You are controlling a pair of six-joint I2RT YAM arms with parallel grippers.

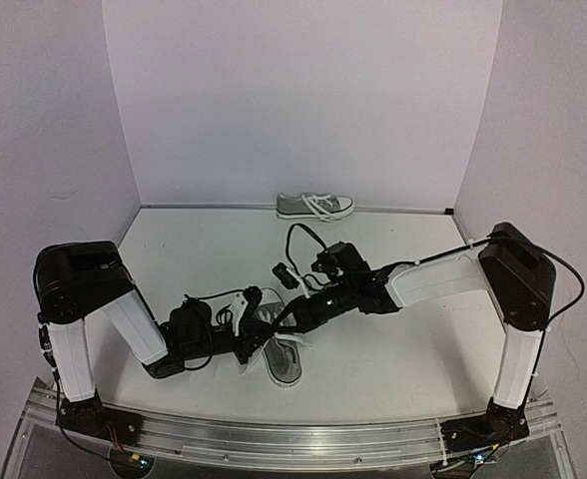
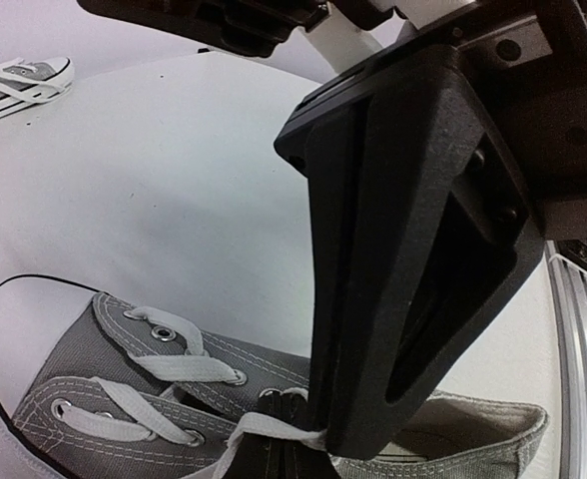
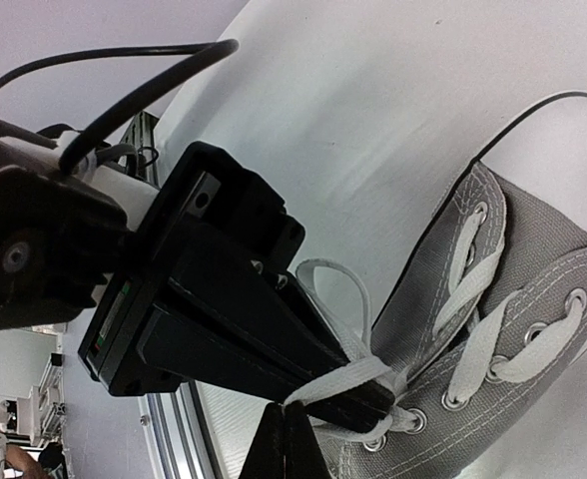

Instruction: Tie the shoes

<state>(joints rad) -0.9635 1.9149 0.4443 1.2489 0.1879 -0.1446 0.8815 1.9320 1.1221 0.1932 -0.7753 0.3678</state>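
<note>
Closest to my left wrist camera, my left gripper [image 2: 280, 451] is pressed shut, apparently pinching the white lace [image 2: 274, 427] of the near shoe [image 2: 124, 399], though the frame crops the contact. My right gripper [image 2: 358, 439], also shut, bites the same lace just beside it. Only my right wrist view shows a slack loop [image 3: 325, 265] of that lace rising beside my left gripper. From above, that shoe lies by the near edge of the table [image 1: 423, 339], the other shoe [image 1: 314, 207] against the far edge, well apart.
</note>
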